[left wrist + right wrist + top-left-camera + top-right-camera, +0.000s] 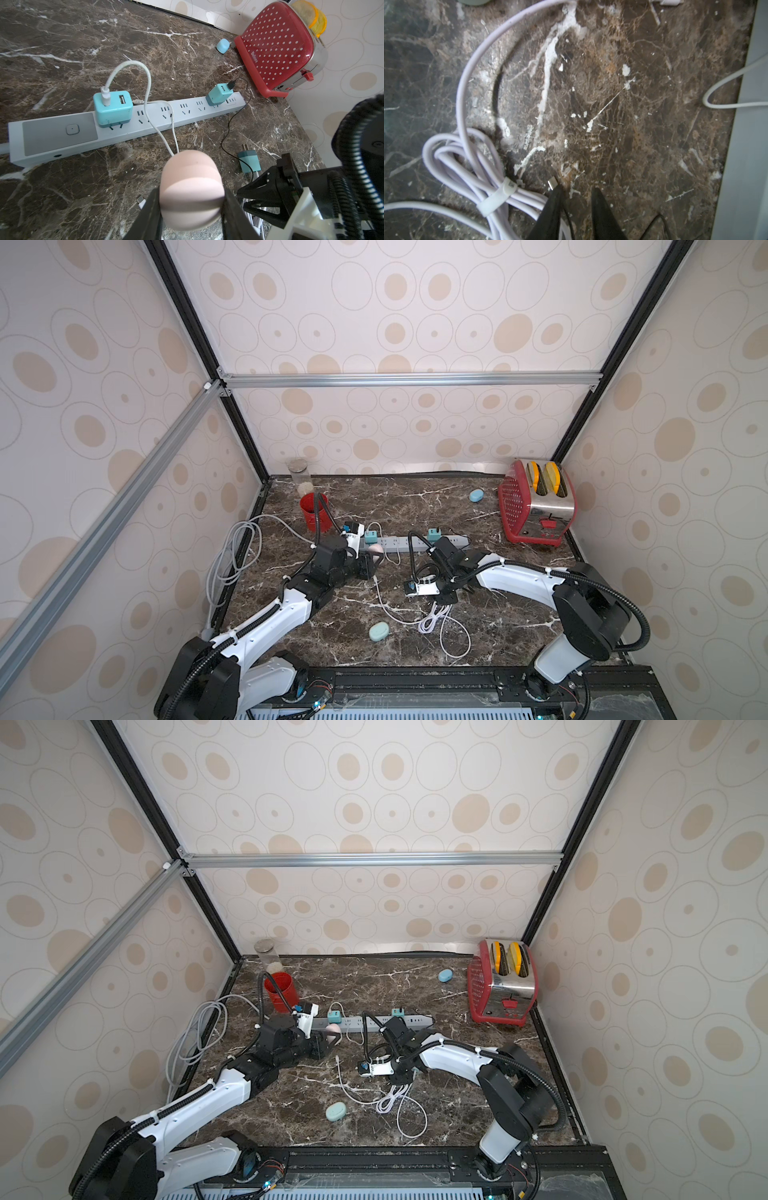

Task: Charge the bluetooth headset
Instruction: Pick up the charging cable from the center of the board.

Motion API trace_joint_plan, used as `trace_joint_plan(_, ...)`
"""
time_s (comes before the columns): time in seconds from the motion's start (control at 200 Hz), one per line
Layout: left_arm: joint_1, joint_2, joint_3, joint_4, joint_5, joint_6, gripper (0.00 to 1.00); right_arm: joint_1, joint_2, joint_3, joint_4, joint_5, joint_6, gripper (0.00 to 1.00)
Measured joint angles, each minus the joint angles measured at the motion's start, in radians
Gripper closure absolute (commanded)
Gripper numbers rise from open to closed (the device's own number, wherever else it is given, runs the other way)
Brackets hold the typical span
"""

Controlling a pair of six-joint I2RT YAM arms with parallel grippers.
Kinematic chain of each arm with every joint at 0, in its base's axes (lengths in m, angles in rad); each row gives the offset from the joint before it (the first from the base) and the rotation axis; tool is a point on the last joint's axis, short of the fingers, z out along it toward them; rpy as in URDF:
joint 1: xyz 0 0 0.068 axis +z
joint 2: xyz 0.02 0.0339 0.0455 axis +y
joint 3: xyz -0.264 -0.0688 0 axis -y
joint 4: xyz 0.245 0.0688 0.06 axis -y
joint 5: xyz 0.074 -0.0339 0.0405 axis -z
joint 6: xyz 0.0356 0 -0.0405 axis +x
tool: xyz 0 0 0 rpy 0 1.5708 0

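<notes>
At table centre, just 6 o'clock of the power strip (pixel 411 542), the left gripper (pixel 191 190) clamps the pink headset case (pixel 190 166) across its short width. Its long axis seems to run along the fingers, roughly toward 12 o'clock at the strip. The right gripper (pixel 576 188) hangs low with jaws narrowly apart and empty, the cable plug (pixel 552 183) just beside one fingertip. Risks: an off-centre close would flick the loose plug away, and the case's port is hidden, so mating may miss.
</notes>
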Motion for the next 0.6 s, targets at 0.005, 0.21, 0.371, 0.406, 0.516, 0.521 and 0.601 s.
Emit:
trace_joint_plan(0.005, 0.000, 0.000, 0.000, 0.000, 0.000, 0.000, 0.76, 0.000, 0.000, 0.000, 0.000, 0.000, -0.002, 0.69)
trace_joint_plan(0.21, 0.000, 0.000, 0.000, 0.001, 0.000, 0.000, 0.76, 0.000, 0.005, -0.006, -0.004, -0.003, -0.034, 0.68)
trace_joint_plan(0.371, 0.002, 0.000, 0.000, 0.001, 0.000, 0.000, 0.77, 0.000, 0.014, -0.021, -0.009, -0.001, -0.054, 0.68)
trace_joint_plan(0.406, 0.002, 0.000, 0.000, 0.001, 0.000, 0.000, 0.76, 0.000, 0.021, -0.021, -0.008, -0.001, -0.057, 0.68)
trace_joint_plan(0.516, 0.003, 0.000, 0.000, 0.001, 0.000, 0.000, 0.77, 0.000, 0.036, -0.021, -0.007, 0.003, -0.066, 0.69)
trace_joint_plan(0.521, 0.003, 0.000, 0.000, 0.001, 0.000, 0.000, 0.77, 0.000, 0.036, -0.021, -0.007, 0.003, -0.066, 0.69)
trace_joint_plan(0.601, 0.003, 0.000, 0.000, 0.001, 0.000, 0.000, 0.77, 0.000, 0.045, -0.021, -0.006, 0.009, -0.071, 0.72)
